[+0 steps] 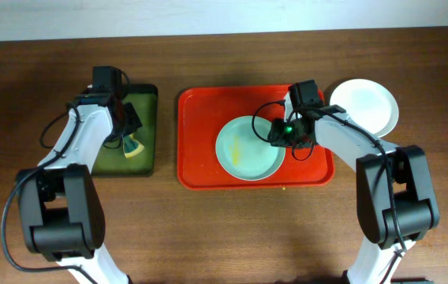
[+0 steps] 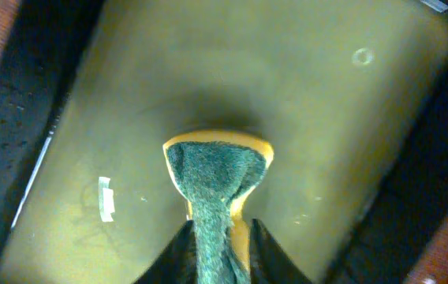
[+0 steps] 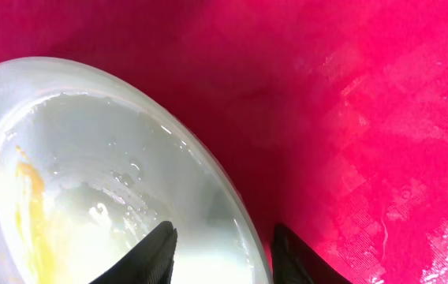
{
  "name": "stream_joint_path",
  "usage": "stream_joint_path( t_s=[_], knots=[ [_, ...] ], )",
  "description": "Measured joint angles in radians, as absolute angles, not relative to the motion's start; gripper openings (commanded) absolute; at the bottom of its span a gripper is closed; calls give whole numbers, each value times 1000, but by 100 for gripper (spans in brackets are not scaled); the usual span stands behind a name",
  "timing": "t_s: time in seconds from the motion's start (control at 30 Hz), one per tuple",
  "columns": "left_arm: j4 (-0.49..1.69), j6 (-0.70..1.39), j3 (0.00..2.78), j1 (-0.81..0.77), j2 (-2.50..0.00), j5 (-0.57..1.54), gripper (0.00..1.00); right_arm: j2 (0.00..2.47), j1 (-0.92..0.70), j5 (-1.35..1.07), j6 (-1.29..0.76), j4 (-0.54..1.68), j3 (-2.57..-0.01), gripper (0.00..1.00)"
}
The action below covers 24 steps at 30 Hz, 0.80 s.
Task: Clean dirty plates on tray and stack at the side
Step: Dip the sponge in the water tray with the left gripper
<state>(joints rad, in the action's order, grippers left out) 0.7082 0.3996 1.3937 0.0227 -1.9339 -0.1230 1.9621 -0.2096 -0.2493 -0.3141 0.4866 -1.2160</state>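
Note:
One pale aqua plate (image 1: 244, 150) with a yellow smear lies on the red tray (image 1: 196, 134). A white plate (image 1: 366, 102) sits on the table, off the tray's far right corner. A second aqua plate does not show. My right gripper (image 1: 281, 140) is open at the aqua plate's right rim. In the right wrist view its fingers (image 3: 224, 244) straddle the plate's (image 3: 113, 166) edge over the tray (image 3: 366, 118). My left gripper (image 1: 128, 130) is shut on a green-and-yellow sponge (image 2: 216, 170), jaws (image 2: 222, 237) pinching it.
A smaller dark green tray (image 1: 145, 102) lies left of the red tray. The sponge (image 1: 133, 147) hangs over it, and the left wrist view shows its floor (image 2: 311, 95). Brown table surrounds both trays. The red tray's left part is bare.

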Motion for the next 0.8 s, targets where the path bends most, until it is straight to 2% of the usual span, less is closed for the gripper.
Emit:
stream_joint_path(
  t_s=[0.17,0.3,0.5,0.6,0.73,0.8],
  knots=[
    [708,400,1386,23,-1930,-126,33,1962,-210,-250,-315,485,-1215,42],
    [651,400,1313,23,-1930,-143,35,1962,-210,-253,-314,484,-1215,42],
    [583,401,1251,23,-1930,-146,22,1962,-210,-253,-314,485,-1215,42],
    [562,409,1250,23,-1930,-146,2,1962,-210,-253,-315,485,-1215,42],
    [551,410,1249,23,-1930,-146,0,1962,-210,-253,-315,485,-1215,40],
    [556,410,1249,23,-1930,-147,0,1962,-210,-252,-313,485,-1215,35]
  ],
)
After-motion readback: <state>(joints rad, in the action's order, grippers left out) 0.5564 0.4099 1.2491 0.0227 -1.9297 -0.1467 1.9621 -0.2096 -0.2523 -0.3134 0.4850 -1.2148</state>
